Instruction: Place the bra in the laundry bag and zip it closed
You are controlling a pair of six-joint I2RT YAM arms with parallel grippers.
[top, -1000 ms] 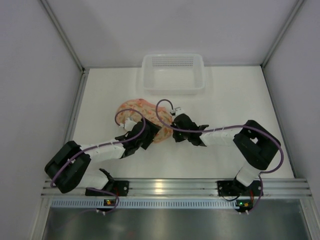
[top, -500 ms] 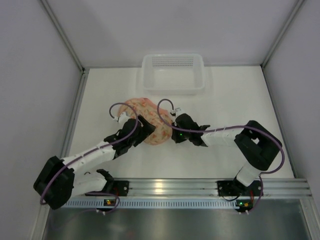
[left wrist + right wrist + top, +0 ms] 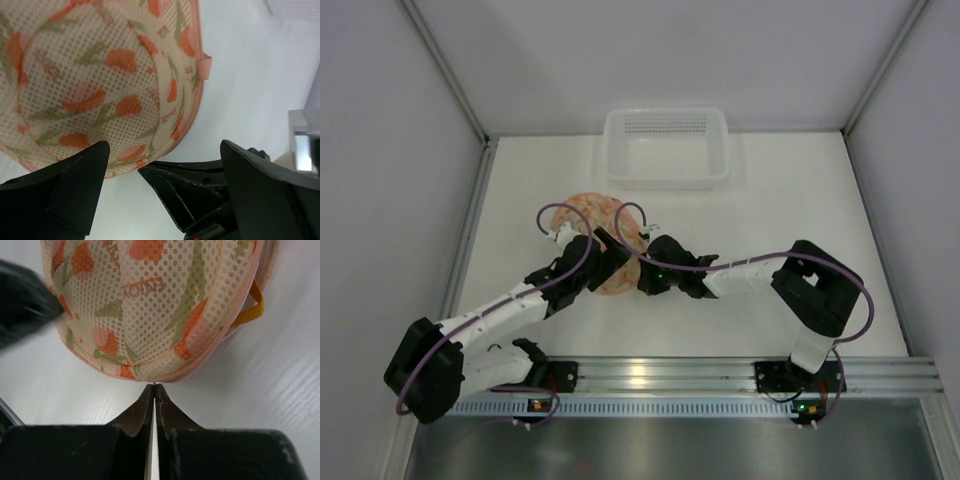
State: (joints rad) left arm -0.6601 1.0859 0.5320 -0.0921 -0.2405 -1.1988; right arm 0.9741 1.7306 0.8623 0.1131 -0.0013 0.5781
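The laundry bag (image 3: 592, 208), pale mesh with an orange and green flower print and coral trim, lies on the white table left of centre. It also shows in the left wrist view (image 3: 100, 75) and the right wrist view (image 3: 150, 305). The bra is hidden. My left gripper (image 3: 607, 258) is open at the bag's near edge, its jaws (image 3: 164, 150) wide apart and empty. My right gripper (image 3: 644, 276) is shut at the bag's near rim (image 3: 154, 386), pinching the coral seam. The right gripper's black fingers (image 3: 190, 185) show between the left jaws.
A white slotted plastic basket (image 3: 666, 148) stands at the back centre. The bag's orange loop handle (image 3: 250, 310) hangs at its right side. Grey walls enclose the table on the left, back and right. Purple cables loop over both wrists.
My left arm has risen a little at the bag's near edge. My right gripper has moved left and nearer along the bag's rim. The bag has shifted slightly left.
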